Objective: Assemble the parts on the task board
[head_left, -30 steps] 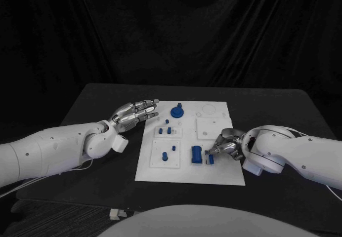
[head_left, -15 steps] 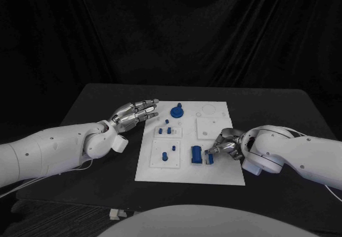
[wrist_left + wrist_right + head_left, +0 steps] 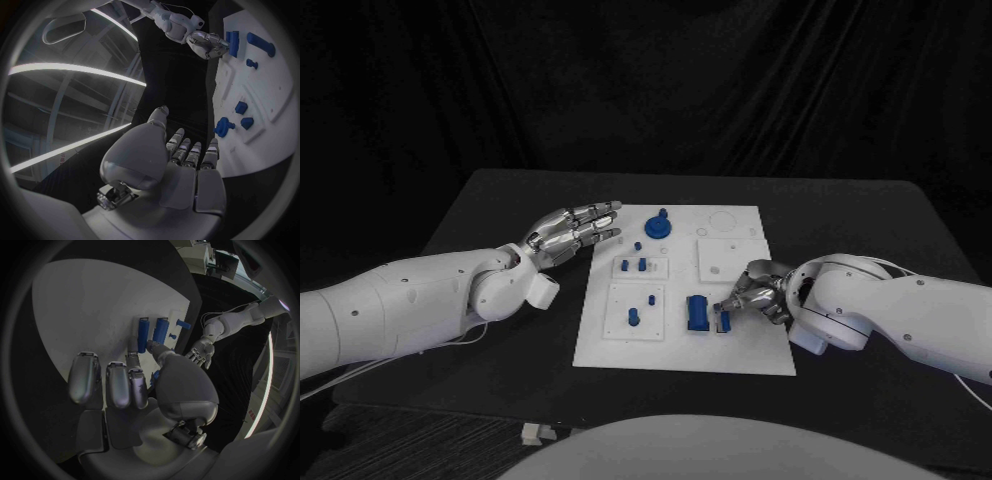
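On the white board (image 3: 733, 352), a slim blue part (image 3: 723, 320) is pinched by the right hand (image 3: 751, 291) for seating beside the blue block (image 3: 695, 313), while the left hand (image 3: 570, 231) is held spread and empty, clear of the work.

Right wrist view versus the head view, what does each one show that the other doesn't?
Only the right wrist view shows the right hand from behind, its fingertips at the narrow blue bar.

Only the head view shows the whole white task board, including the round blue knobbed part near its far edge.

Both show the tall blue block beside the right hand, and the left hand with fingers apart, off the board.
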Available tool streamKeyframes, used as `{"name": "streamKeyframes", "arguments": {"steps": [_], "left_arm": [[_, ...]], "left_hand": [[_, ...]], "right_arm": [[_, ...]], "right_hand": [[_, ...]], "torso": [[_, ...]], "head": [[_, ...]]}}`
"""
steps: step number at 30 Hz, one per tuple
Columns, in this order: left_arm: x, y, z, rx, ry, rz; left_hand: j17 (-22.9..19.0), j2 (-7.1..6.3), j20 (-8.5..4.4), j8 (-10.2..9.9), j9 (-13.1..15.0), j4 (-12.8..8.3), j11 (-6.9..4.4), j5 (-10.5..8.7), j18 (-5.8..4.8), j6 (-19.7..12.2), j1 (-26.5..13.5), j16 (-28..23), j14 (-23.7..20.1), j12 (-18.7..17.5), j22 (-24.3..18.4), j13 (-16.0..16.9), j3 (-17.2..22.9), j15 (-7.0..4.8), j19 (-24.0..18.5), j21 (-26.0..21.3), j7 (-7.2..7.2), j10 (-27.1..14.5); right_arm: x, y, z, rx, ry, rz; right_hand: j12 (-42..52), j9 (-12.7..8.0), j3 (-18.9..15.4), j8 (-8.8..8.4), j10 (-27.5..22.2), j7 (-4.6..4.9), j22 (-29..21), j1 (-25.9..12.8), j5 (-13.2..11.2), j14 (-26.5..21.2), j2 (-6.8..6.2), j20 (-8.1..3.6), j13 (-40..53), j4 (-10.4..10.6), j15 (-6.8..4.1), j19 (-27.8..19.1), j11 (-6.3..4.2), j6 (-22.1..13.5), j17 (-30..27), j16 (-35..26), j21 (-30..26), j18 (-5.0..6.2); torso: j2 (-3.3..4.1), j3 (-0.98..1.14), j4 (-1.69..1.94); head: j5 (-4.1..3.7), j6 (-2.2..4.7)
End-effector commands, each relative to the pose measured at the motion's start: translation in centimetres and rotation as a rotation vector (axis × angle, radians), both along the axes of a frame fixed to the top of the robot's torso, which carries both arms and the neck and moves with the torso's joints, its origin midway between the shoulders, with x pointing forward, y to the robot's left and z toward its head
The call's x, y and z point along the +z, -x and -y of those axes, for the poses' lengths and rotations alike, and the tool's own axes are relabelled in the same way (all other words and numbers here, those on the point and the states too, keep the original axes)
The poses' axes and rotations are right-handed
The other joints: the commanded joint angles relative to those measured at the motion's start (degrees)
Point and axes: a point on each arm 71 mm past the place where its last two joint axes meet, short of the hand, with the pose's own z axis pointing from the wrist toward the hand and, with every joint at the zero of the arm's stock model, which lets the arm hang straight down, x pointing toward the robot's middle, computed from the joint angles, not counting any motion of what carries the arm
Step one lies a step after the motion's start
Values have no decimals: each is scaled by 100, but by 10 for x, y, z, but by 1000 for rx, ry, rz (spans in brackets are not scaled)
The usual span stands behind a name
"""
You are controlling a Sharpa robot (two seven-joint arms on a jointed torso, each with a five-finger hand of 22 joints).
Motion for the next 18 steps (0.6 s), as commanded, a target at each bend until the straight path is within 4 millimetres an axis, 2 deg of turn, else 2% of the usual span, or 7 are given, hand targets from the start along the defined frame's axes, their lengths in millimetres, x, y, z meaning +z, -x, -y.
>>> {"name": "streamKeyframes", "arguments": {"steps": [1,3,7,12,16,18], "left_arm": [[1,0,2,-8,20,1],[1,0,2,-9,20,1],[0,1,2,-10,21,0],[0,1,2,-11,21,-1],[0,1,3,-12,21,-2],[0,1,3,-12,22,-2]], "left_hand": [[9,44,-2,35,3,-3,15,19,91,7,19,31,28,18,4,6,43,5,23,27,39,20],[9,44,-2,35,3,-3,15,19,91,7,19,31,28,18,4,6,43,5,23,27,39,20],[9,44,-2,35,3,-3,15,19,91,7,19,31,28,18,4,6,43,5,23,27,39,20],[9,44,-2,35,3,-3,15,19,91,7,19,31,28,18,4,6,43,5,23,27,39,20],[9,44,-2,35,3,-3,15,19,91,7,19,31,28,18,4,6,43,5,23,27,39,20],[9,44,-2,35,3,-3,15,19,91,7,19,31,28,18,4,6,43,5,23,27,39,20]], "right_arm": [[-3,2,1,-2,28,-17],[-3,2,1,-1,31,-19],[-4,2,1,0,38,-23],[-4,2,1,0,41,-25],[-5,2,0,2,43,-27],[-5,2,0,4,44,-29]], "right_hand": [[36,-13,-31,-4,601,-5,958,-71,-78,232,-6,7,1507,40,-43,60,0,-48,-9,-24,-21,54],[36,-19,-67,-5,601,1,955,-103,-163,231,-11,10,1507,75,-39,57,5,-60,-17,-28,-32,56],[36,-35,-233,4,601,22,953,-287,-542,232,-35,24,1507,250,-23,58,25,-68,-26,-33,-43,56],[36,-51,-427,15,601,33,954,-457,-679,233,-46,33,1507,429,-15,62,34,-68,-32,-34,-45,57],[36,-56,-480,19,601,34,952,-484,-726,234,-43,35,1507,469,-14,60,35,-69,-30,-33,-55,59],[36,-64,-593,24,601,36,952,-527,-947,234,-49,38,1507,540,-11,61,38,-76,-34,-34,-60,59]], "torso": [[2,0,-1],[3,0,0],[2,0,-1],[2,0,-1],[0,-1,-1],[-1,0,-1]], "head": [[3,-1],[5,-1],[8,-1],[12,-1],[22,-1],[29,-1]]}}
